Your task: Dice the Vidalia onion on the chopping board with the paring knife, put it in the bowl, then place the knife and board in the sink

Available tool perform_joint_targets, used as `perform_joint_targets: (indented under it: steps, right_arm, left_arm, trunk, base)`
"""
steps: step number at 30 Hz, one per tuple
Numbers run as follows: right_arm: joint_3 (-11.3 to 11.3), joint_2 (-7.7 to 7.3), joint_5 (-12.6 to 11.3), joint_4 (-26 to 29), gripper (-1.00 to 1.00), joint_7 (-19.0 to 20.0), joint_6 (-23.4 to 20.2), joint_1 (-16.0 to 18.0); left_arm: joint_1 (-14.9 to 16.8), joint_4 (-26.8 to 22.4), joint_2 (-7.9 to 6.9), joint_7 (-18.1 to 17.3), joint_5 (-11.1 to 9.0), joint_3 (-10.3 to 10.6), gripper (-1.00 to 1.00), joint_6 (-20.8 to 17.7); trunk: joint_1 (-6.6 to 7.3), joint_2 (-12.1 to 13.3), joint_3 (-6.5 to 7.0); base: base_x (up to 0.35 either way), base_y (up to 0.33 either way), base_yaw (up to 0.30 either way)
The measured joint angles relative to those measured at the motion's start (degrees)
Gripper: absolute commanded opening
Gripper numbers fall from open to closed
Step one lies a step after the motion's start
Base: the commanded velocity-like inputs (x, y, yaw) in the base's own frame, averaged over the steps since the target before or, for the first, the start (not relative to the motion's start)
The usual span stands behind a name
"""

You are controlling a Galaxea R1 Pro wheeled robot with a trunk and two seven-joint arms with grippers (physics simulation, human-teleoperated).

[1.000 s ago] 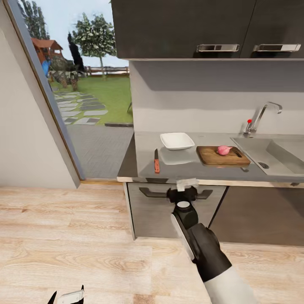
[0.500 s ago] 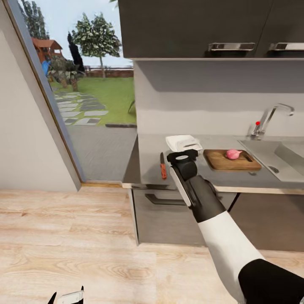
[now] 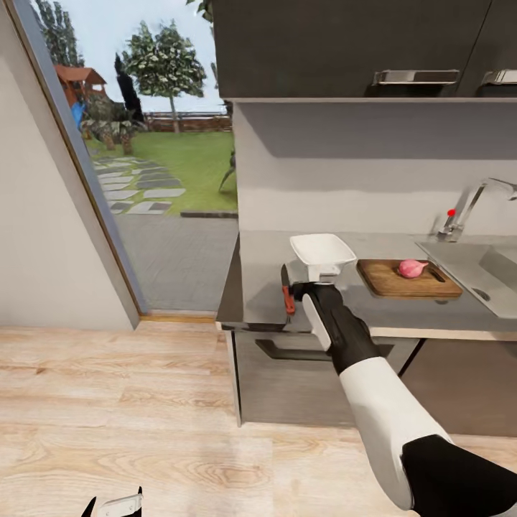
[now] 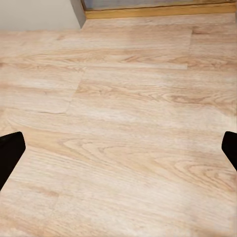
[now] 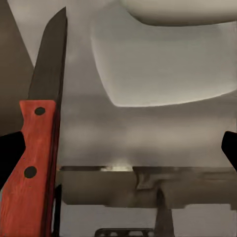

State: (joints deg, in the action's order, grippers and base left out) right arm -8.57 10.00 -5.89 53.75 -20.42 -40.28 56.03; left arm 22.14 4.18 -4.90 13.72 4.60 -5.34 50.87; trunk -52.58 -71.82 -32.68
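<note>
While spread wide, right tool holds nothing | beside paring knife | left tool wide too

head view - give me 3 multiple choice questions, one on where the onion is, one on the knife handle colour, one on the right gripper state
1. Where is the Vidalia onion?
A. in the sink
B. on the chopping board
C. in the bowl

2. What colour is the paring knife handle?
A. orange-red
B. blue
C. white

3. How is the right gripper?
A. shut on the knife
B. shut on the bowl
C. open

Answers: 1 B, the onion sits on the brown board beside the sink. 2 A, the handle shows orange-red with two rivets. 3 C, its fingertips stand wide apart, with the knife beside one of them.
</note>
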Motion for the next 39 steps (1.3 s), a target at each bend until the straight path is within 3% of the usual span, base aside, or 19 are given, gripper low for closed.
perform_joint_targets:
  steps: [10,18,33,39]
  right_arm:
    - [0.0,0.00,-0.1,-1.6,1.00,0.1,1.1,0.0]
    - [0.0,0.00,0.1,-1.7,1.00,3.0,1.1,0.0]
    - [0.0,0.00,0.3,-1.9,1.00,3.1,1.1,0.0]
    - [0.0,-1.45,0.2,-5.8,1.00,3.1,4.0,0.0]
  left_arm:
    - [0.0,0.0,0.00,0.0,0.0,0.0,1.00,0.0]
    - [0.0,0.0,0.00,0.1,0.0,0.0,1.00,0.0]
    - [0.0,0.0,0.00,0.0,0.0,0.1,1.00,0.0]
    - [0.0,0.0,0.00,0.1,0.0,0.1,1.00,0.0]
  trunk:
    - [0.00,0.0,0.00]
    - [0.00,0.0,0.00]
    - [0.00,0.0,0.00]
    - [0.00,0.0,0.00]
  base:
    - [0.000,0.000,0.000]
    - [0.000,0.043,0.000]
    - [0.000,0.065,0.000]
    - [0.000,0.000,0.000]
